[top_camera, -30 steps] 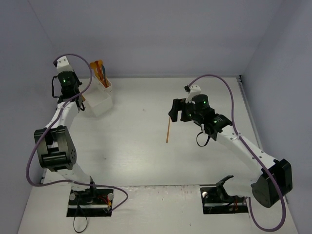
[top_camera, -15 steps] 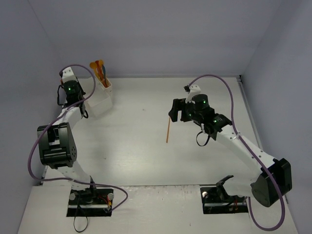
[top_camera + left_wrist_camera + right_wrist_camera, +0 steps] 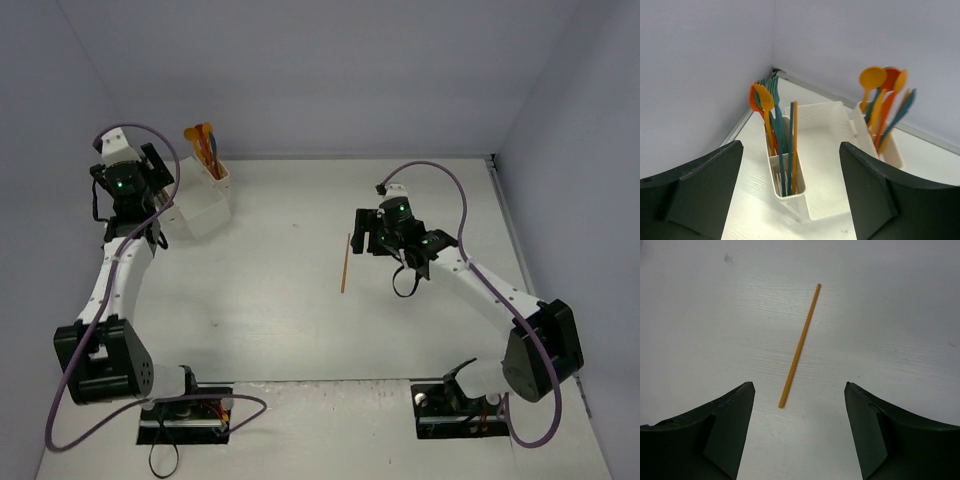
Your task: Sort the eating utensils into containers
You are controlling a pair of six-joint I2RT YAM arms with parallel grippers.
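Right gripper is spread wide with nothing in it, over the one orange stick lying flat on the table. Left gripper is wide open and empty too, facing the white organizer. It has three bins, and both end ones hold utensils too bunched to count.

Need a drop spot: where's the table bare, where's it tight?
Bare: table between the white bins and the orange stick. The bins' middle compartment is empty. Tight: the end compartments, packed with utensils.
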